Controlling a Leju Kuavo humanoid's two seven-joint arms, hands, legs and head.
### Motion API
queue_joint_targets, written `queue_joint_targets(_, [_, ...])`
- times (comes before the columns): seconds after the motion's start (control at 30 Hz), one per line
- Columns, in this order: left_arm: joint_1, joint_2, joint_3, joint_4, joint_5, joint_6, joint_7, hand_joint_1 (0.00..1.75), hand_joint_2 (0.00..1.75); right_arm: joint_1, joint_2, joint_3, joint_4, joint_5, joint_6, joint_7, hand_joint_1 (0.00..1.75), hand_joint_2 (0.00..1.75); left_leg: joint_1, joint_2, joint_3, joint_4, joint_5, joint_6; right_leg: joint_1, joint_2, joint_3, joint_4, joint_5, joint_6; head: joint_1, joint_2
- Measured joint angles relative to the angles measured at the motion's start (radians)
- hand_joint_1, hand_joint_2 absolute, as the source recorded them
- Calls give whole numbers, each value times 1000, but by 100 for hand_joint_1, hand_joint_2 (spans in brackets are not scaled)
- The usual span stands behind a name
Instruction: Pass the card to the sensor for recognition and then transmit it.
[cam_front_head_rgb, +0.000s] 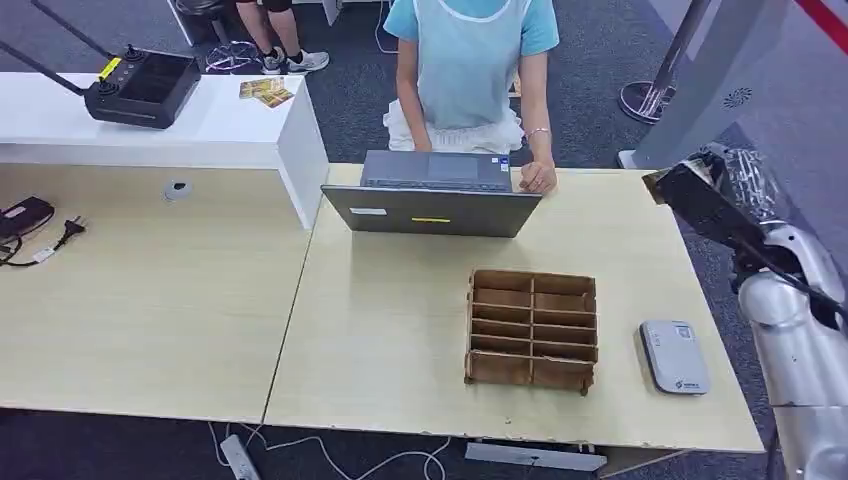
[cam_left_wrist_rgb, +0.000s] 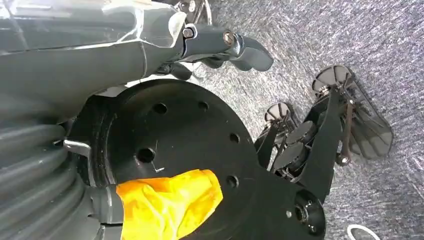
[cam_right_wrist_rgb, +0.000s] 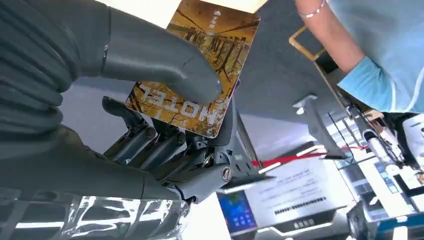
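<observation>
Spreading wide, the pale wooden table (cam_front_head_rgb: 400, 330) carries a grey laptop (cam_front_head_rgb: 432, 208), a brown slotted cardboard organiser (cam_front_head_rgb: 531, 327) and a small white card sensor (cam_front_head_rgb: 674, 356). Beyond its right edge, the right hand (cam_right_wrist_rgb: 165, 120) pinches a glossy amber hotel card (cam_right_wrist_rgb: 197, 70); the left hand's fingers are spread.

R hand up w/ card pinched; L arm hanging.

R arm (cam_front_head_rgb: 795, 330) comes up along the table's right edge, forearm silver, wrist bent so the right hand (cam_front_head_rgb: 700, 195) sits raised and off to the side. In wrist view its thick grey thumb (cam_right_wrist_rgb: 165, 70) presses flat on the card (cam_right_wrist_rgb: 200, 70), darker fingers (cam_right_wrist_rgb: 165, 145) curled behind it. L hand (cam_left_wrist_rgb: 220, 47) hangs low, fingers spread, nothing in them.
</observation>
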Motion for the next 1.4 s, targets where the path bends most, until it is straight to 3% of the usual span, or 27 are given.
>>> queue_joint_targets(0.33, [-4,0,-1,0,-31,3,1,0,175,-148,18,134,118,74,-11,20,175,175,0,-2,0,0,0,0,0,-1,0,0,0,0,0,0])
queue_joint_targets(0.6, [-12,-3,-21,0,-77,19,-6,0,175,-270,39,232,271,239,-71,79,175,175,0,-2,-1,0,1,0,0,-2,0,0,0,0,0,0])
queue_joint_targets(0.87, [-14,-3,-29,0,-90,18,-4,0,175,-334,64,284,374,292,-78,97,175,175,0,-2,-1,0,1,0,0,-2,0,0,0,0,0,0])
queue_joint_targets(1.4, [-20,-2,-33,0,-100,3,9,0,175,-425,175,313,582,334,-108,116,175,175,0,-2,-1,0,1,-1,0,-2,0,0,0,0,0,0])
